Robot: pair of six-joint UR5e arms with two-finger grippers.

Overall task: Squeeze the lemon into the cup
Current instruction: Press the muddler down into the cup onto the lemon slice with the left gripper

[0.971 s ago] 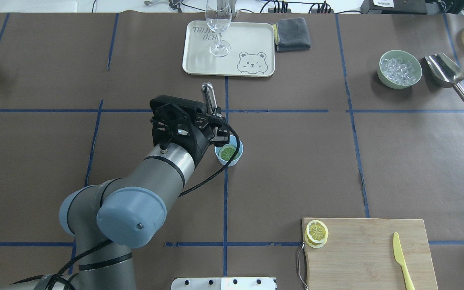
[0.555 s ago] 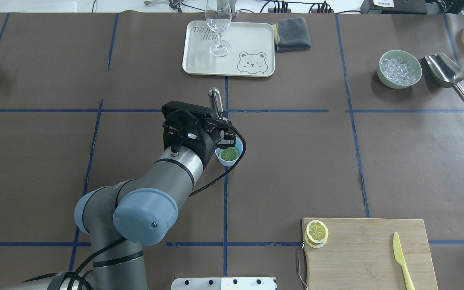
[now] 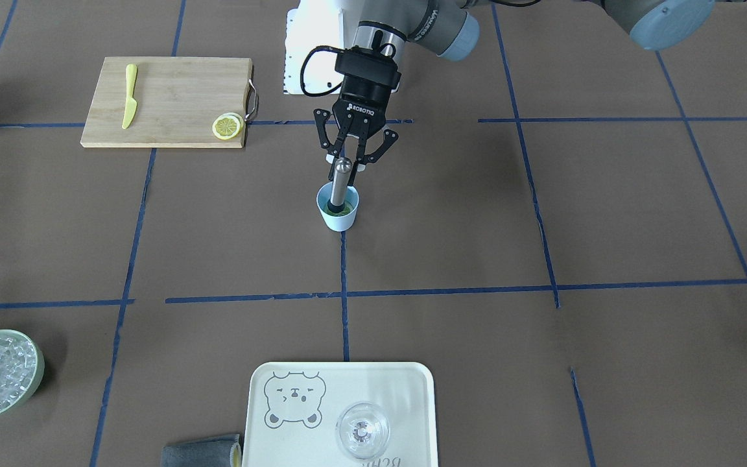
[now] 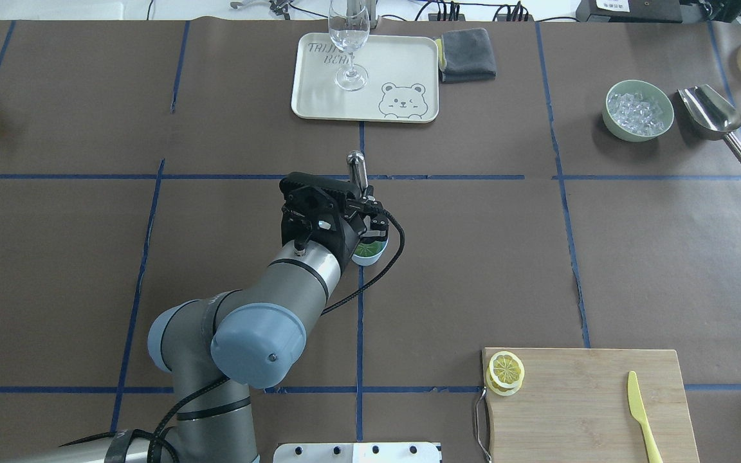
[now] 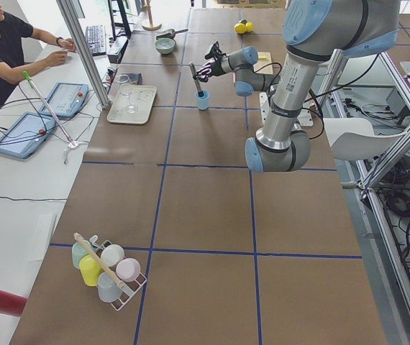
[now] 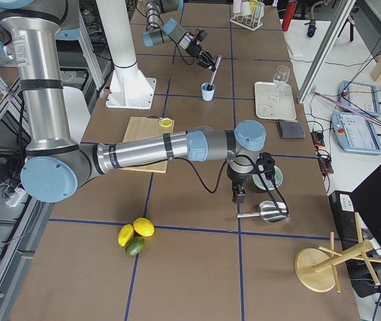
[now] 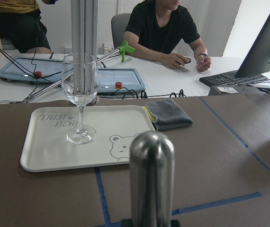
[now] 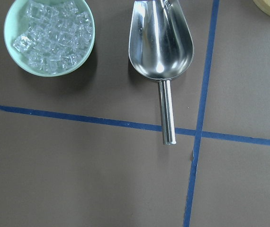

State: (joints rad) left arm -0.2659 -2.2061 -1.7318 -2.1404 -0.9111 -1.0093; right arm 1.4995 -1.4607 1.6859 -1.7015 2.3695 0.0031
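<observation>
Lying inside the cup [image 3: 338, 222], near the table's middle, the lemon [image 3: 345, 210] is a greenish slice with the dark foot of a steel rod [image 3: 339, 187] set on it. The rod stands in the cup with its rounded top tipped a little toward 12 o'clock in the overhead view, away from the robot. The left gripper [image 3: 346, 163] reaches in from the cup's 7 o'clock side, its fingers clamped on the rod's shaft above the rim. At 12 o'clock from the cup sits a tray [image 4: 319, 106] bearing a glass [image 4: 348, 45], with a folded grey cloth [image 4: 468, 54] just beside its 3 o'clock edge. At 2 o'clock, well apart, a pale-green bowl [image 4: 606, 117] is filled with ice [image 4: 640, 109], and a metal scoop [image 4: 708, 110] lies just beside it. At 4 o'clock a board [image 4: 576, 411] carries stacked slices [image 4: 505, 373] at its 10 o'clock corner and a yellow knife [image 4: 640, 411]. The right gripper [image 6: 265, 168] hangs over bowl and scoop; it is open.
</observation>
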